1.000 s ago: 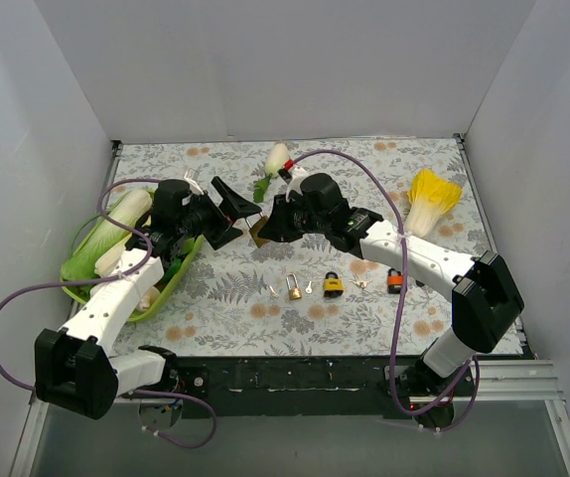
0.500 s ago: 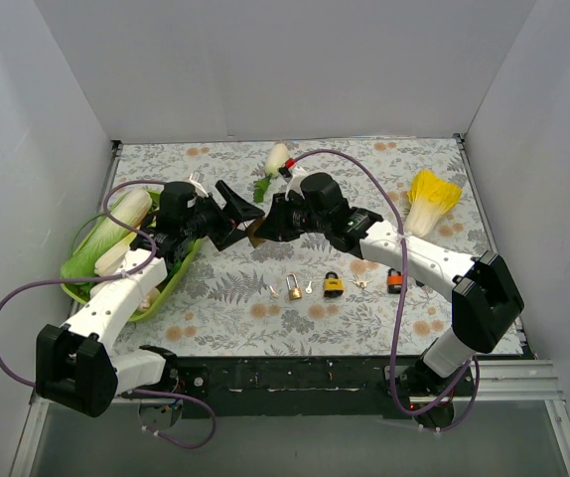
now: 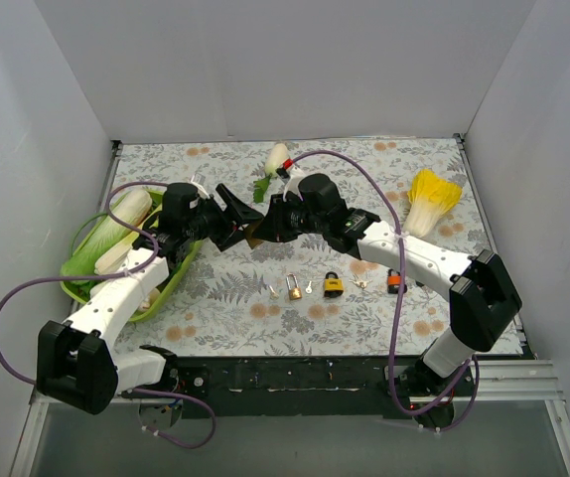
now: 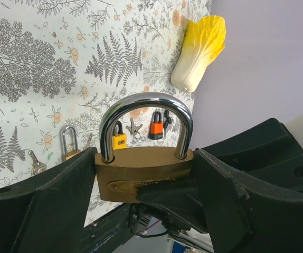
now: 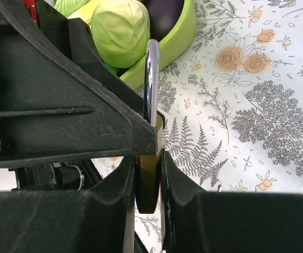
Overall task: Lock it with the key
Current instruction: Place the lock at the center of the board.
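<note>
Above the desk (image 3: 215, 298), the right jaws pinched the brass padlock (image 4: 133, 171) while the left jaws flanked its body, contact unclear; a premature release could have let it twist or drop.

The fern-print table (image 3: 225, 288) carries a green bowl (image 3: 70, 270), small padlocks (image 3: 334, 286), keys (image 3: 309, 287) and a yellow cabbage (image 3: 429, 199).
</note>
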